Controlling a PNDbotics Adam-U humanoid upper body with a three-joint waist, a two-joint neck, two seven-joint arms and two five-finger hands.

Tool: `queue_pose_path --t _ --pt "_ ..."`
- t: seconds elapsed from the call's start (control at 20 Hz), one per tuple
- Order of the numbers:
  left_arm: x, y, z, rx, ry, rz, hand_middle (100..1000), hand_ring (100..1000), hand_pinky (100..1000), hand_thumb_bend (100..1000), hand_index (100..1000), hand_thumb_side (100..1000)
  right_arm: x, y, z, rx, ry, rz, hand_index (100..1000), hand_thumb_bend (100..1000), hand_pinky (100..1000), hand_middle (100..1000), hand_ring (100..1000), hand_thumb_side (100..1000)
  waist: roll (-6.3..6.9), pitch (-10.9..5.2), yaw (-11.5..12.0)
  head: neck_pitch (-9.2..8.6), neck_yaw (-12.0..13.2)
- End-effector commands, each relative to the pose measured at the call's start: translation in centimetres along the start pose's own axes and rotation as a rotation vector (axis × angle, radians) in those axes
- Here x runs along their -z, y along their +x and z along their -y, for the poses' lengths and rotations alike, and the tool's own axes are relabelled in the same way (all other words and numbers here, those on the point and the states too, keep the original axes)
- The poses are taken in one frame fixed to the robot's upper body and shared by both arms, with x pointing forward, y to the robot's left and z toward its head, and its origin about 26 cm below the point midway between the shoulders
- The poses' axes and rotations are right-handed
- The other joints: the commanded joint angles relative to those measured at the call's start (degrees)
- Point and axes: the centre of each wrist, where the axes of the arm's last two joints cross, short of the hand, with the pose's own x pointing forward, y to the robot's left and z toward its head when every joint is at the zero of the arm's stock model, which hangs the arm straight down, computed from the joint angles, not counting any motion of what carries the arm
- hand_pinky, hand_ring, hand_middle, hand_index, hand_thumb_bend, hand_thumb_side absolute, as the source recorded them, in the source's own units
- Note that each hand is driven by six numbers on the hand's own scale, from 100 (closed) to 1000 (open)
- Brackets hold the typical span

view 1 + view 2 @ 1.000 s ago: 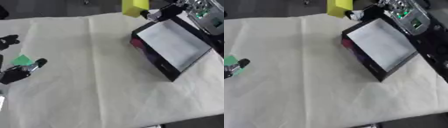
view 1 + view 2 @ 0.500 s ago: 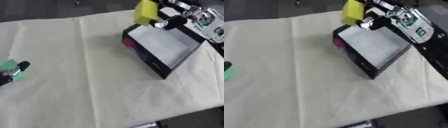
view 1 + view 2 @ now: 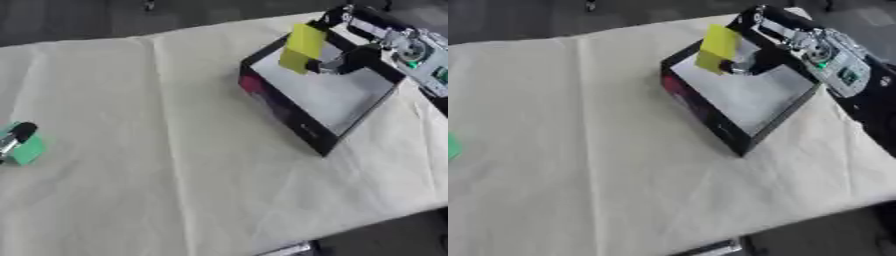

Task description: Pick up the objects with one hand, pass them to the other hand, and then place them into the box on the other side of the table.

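Observation:
A yellow block [image 3: 302, 48] hangs over the open black box [image 3: 316, 134], pinched between the thumb and fingers of my right hand [image 3: 348, 59], whose arm comes in from the upper right. The box has a pale inner floor and sits at the right of the cream cloth. At the far left edge my left hand [image 3: 17, 136] shows only as a dark fingertip above the cloth, by a green object [image 3: 26, 148]. In the right eye view only a sliver of the green object [image 3: 451, 147] appears.
The cream cloth [image 3: 157, 150] covers the table, with creases running front to back. The table's front edge runs along the bottom right, with dark floor beyond. Something small and metallic [image 3: 289, 248] lies at the bottom edge.
My right hand has carried the yellow block down over the box. The camera has swung right, so the box shifted towards the centre and my left hand slid to the picture's edge.

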Motion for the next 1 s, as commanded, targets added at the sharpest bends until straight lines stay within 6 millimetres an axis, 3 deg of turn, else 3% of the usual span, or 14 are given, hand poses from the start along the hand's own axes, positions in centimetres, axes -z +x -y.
queue_pose_path --t 0.05,0.15,0.2,0.25,0.3,0.35,0.55,0.75,0.8,0.85,0.9,0.95,1.0 --pt "0.4 0.0 -1.7 0.026 0.041 0.013 680 800 867 828 822 443 -0.6 -0.5 2.2 -0.131 0.002 -0.010 932 443 913 822 876 550 0.52 -1.89 0.0 -0.10 0.5" --pt "0.4 -0.2 -2.1 0.034 0.047 0.005 680 801 867 833 822 447 -0.7 -0.6 2.2 -0.170 0.016 -0.011 953 442 924 840 896 483 0.55 -1.86 0.1 -0.10 0.8" --pt "0.4 -0.3 -2.2 0.037 0.049 0.001 680 801 867 834 823 451 -0.8 -0.7 2.2 -0.187 0.025 -0.009 948 434 920 821 880 352 0.58 -1.84 0.1 -0.10 1.0" --pt "0.4 -0.4 -2.4 0.039 0.050 -0.004 680 801 866 824 823 450 -0.8 -0.8 2.2 -0.196 0.030 -0.014 934 360 918 822 875 389 0.60 -1.83 0.1 -0.10 1.3" --pt "0.4 -0.6 -2.6 0.039 0.050 -0.009 677 799 865 797 822 429 -0.9 -0.8 2.4 -0.198 0.018 -0.025 934 434 918 817 872 347 0.63 -1.82 0.1 -0.10 1.7" --pt "0.4 -0.7 -2.8 0.037 0.051 -0.016 675 798 864 792 822 422 -0.9 -0.9 2.5 -0.193 -0.005 -0.035 937 427 920 813 864 282 0.64 -1.80 0.1 -0.10 2.1" --pt "0.2 -1.3 -3.4 0.031 0.064 -0.047 673 797 864 794 821 429 -1.1 -0.9 2.8 -0.140 -0.092 -0.067 946 419 926 815 861 222 0.65 -1.72 0.1 -0.10 3.1" --pt "0.3 -1.5 -3.9 0.034 0.077 -0.053 673 797 863 792 821 428 -1.2 -0.6 3.1 -0.089 -0.129 -0.070 954 427 926 819 854 281 0.61 -1.71 0.2 -0.10 4.2" --pt "0.4 -1.4 -4.2 0.039 0.084 -0.053 673 795 859 777 821 433 -1.1 -0.3 3.2 -0.047 -0.150 -0.062 960 433 932 825 854 249 0.67 -1.70 0.2 -0.10 5.1" --pt "0.6 -1.4 -4.8 0.050 0.092 -0.052 672 793 857 750 820 431 -1.0 0.0 3.2 0.007 -0.169 -0.052 962 398 941 828 851 187 0.78 -1.71 0.3 -0.10 6.0" --pt "0.9 -1.4 -5.6 0.069 0.100 -0.055 675 795 861 742 823 430 -1.0 0.3 3.3 0.077 -0.186 -0.047 959 222 953 832 848 116 0.95 -1.74 0.4 -0.10 7.1" --pt "1.4 -1.4 -6.6 0.090 0.099 -0.062 675 795 862 739 823 437 -0.9 0.6 3.5 0.158 -0.199 -0.042 959 122 960 839 851 100 1.14 -1.77 0.5 -0.10 8.0" --pt "1.8 -1.4 -7.6 0.128 0.093 -0.064 675 794 865 739 824 439 -0.8 0.9 3.8 0.237 -0.208 -0.034 967 100 968 849 851 100 1.33 -1.80 0.7 -0.10 8.9"
